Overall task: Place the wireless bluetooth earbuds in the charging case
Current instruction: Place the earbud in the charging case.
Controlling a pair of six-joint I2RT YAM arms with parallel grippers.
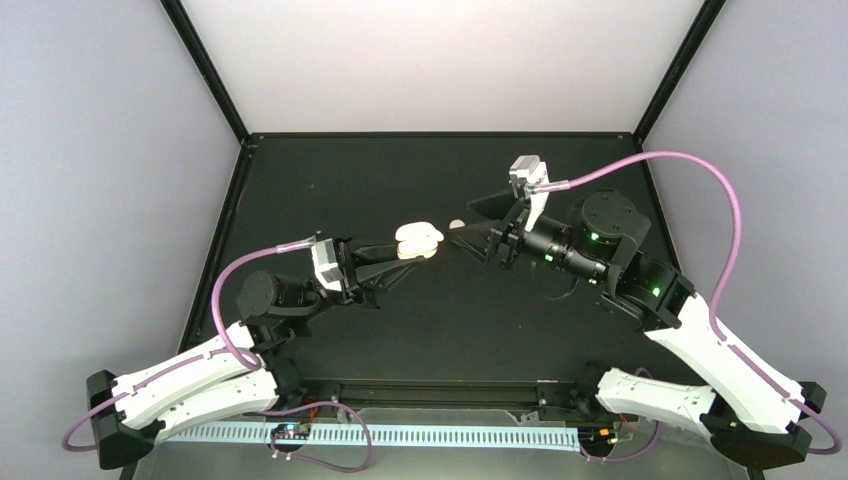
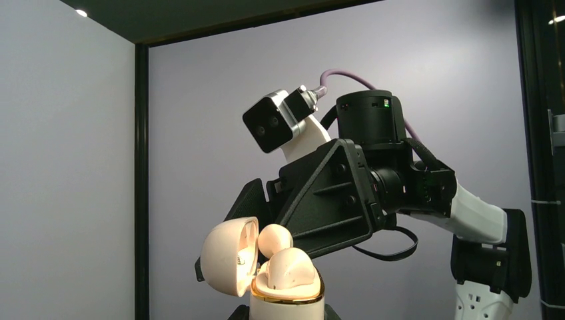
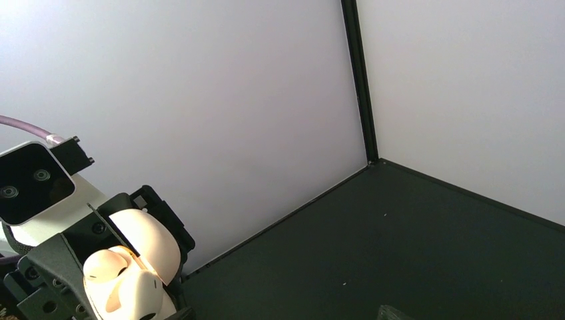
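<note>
My left gripper (image 1: 398, 256) is clamped tight on the cream plastic charging case (image 2: 286, 297) with a gold rim, holding it clear of the black table (image 1: 420, 330). Its domed lid (image 2: 228, 257) is swung open to one side. 2 pale beige rounded plastic earbuds (image 2: 291, 267) sit in its top, touching each other. My right gripper (image 1: 463, 221) hangs just beside the case, jaws spread wide, gripping nothing I can make out.

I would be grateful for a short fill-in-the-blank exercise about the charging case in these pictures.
The charging case is gripped by the robot's ___ arm.
Its lid stands ___.
Its rim is ___ coloured.
Missing words: left; open; gold.
</note>
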